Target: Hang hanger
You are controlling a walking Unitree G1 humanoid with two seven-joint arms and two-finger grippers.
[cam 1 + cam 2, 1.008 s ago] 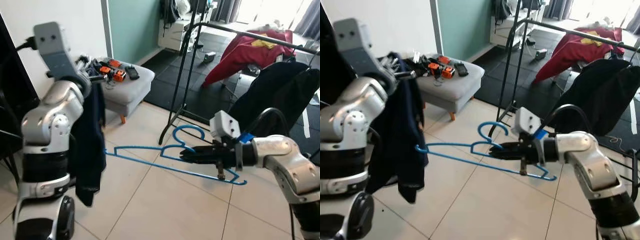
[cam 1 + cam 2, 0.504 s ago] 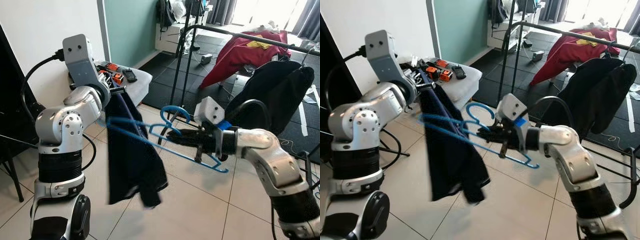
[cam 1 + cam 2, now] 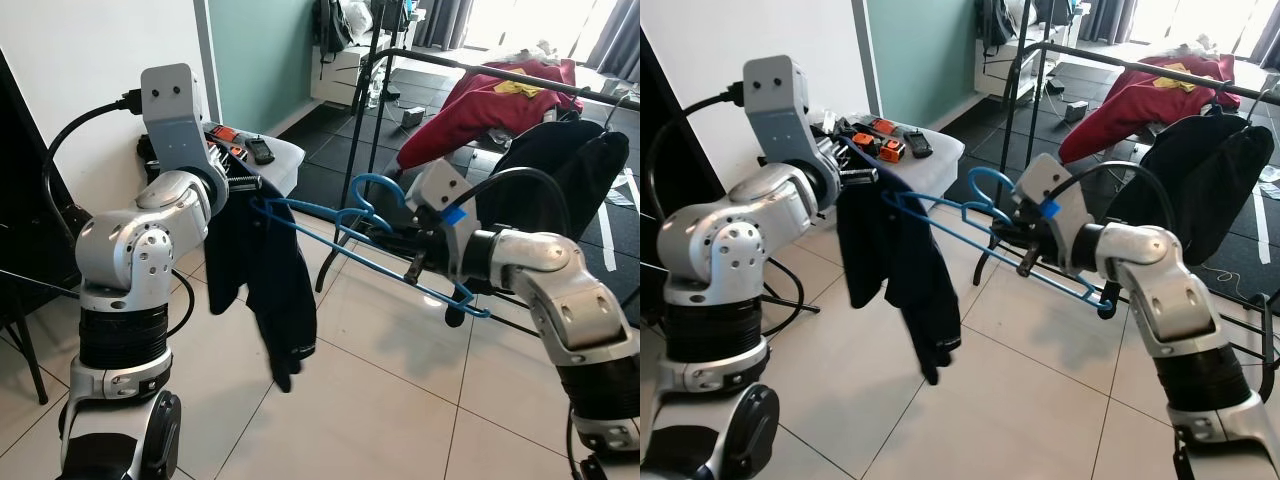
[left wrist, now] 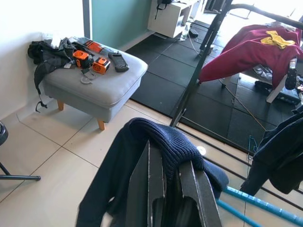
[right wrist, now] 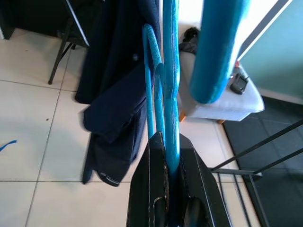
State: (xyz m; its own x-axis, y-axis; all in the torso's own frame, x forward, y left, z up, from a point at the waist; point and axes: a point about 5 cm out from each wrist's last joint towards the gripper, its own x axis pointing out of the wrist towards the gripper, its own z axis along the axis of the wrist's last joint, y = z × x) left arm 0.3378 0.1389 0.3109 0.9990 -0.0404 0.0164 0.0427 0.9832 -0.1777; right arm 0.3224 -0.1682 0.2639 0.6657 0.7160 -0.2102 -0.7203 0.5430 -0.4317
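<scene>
While the right gripper [image 5: 171, 156] is closed with its two black fingers [image 5: 150, 189] clamped on the thin blue plastic hanger [image 3: 385, 252], the hanger is held out level in front of the robot, its hook rising just beside the gripper and its far tip reaching toward the left arm. At that tip, the dark navy knitted garment [image 3: 262, 283] is seen draped, one end of the hanger appearing to be still outside the cloth, in front of it. The left gripper [image 4: 171, 182] is closed on the same garment, whose collar is bunched over its fingers [image 4: 195, 189] while the rest hangs freely toward the tiled floor [image 3: 380, 400].

Beyond the arms, a black metal clothes rail [image 3: 500, 72] is noted, with a dark jacket [image 3: 560, 180] already on it and a red garment [image 3: 500, 100] draped behind it. A grey upholstered footstool [image 4: 102, 80] carrying small orange and black items stands by the wall.

Progress is judged as partial: the garment is not yet seated on either shoulder of the hanger, and the hook remains well apart from the rail. Dressing the hanger, then carrying it to the rail and hooking it, is judged outstanding.
</scene>
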